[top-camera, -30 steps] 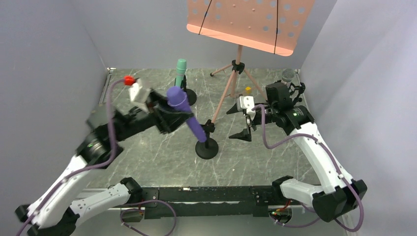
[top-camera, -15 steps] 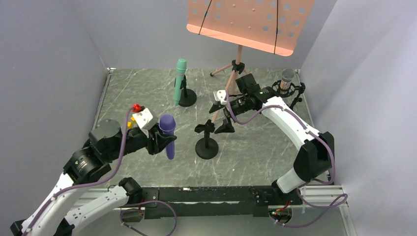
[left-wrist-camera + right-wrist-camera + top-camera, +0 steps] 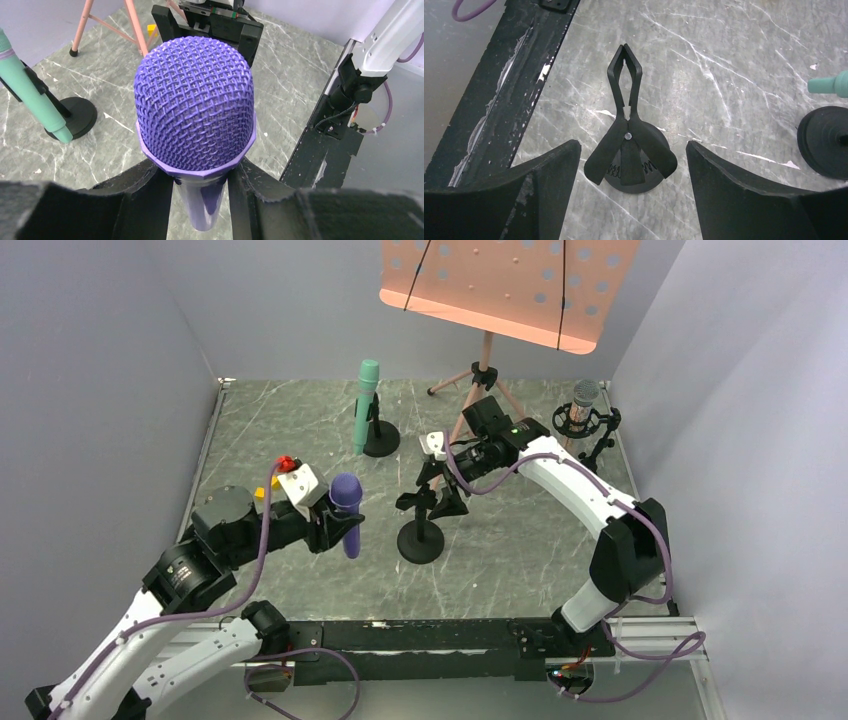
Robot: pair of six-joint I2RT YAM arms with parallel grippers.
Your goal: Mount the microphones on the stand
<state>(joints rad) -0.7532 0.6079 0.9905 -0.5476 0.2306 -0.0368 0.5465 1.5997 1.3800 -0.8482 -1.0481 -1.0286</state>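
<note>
The grey-green marbled tabletop [image 3: 300,430] lies between plain grey walls. The slim purple microphone with a mesh head [image 3: 195,105] stands upright, pinched by its body in my left claw [image 3: 200,185], near the left of the empty black spring-clip stand on its round base [image 3: 421,540]. A second ago it leaned over that stand.

My right claw [image 3: 633,150] has swung in from the back right and now straddles the clip's handles, fingers spread, touching neither. I judge the next move is to squeeze the clip open.

The mint green microphone [image 3: 366,405] and the grey-mesh-headed microphone [image 3: 584,395] already sit on stands. The peach perforated music stand [image 3: 500,280] has a tripod leg that crowds my right wrist.
</note>
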